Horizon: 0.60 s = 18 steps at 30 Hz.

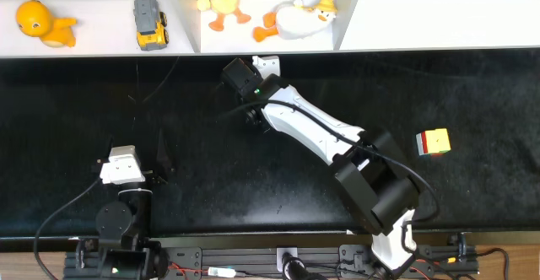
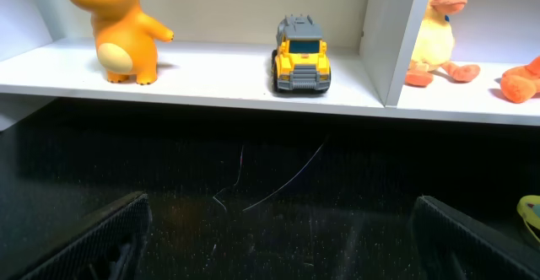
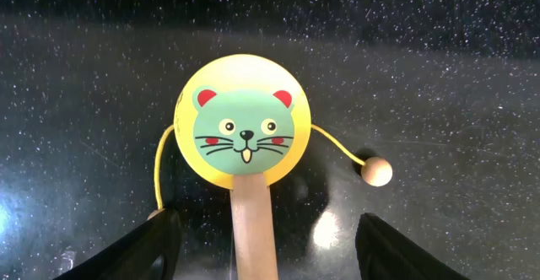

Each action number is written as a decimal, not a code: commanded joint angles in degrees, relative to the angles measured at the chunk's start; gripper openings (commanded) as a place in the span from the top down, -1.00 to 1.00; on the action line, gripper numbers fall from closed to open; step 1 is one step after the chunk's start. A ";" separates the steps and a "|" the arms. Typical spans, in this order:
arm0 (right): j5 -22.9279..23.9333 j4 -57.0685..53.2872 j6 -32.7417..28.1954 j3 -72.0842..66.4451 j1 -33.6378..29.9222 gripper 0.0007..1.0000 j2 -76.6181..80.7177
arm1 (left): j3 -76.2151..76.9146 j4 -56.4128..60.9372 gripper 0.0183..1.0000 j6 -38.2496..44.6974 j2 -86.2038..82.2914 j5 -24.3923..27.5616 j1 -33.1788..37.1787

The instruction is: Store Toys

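Right wrist view places the drum rattle [image 3: 243,137] flat on the tabletop [image 3: 456,78], directly below the right claw [image 3: 263,238], whose fingers are spread wide and hold nothing. The rattle's wooden handle [image 3: 253,229] runs from the cat-face disc straight back between the two fingers (long axis crosswise to the closing direction, judged favourable for a grip). One string bead [image 3: 377,172] lies just beside the disc. The left claw [image 2: 278,238], likewise spread and empty, sits well apart from the rattle; the right arm is nearer.
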 commanded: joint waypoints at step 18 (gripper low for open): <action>-1.97 -0.66 -0.15 1.79 -0.04 0.07 1.79 | -0.11 -0.26 -1.00 1.27 -0.70 0.39 0.48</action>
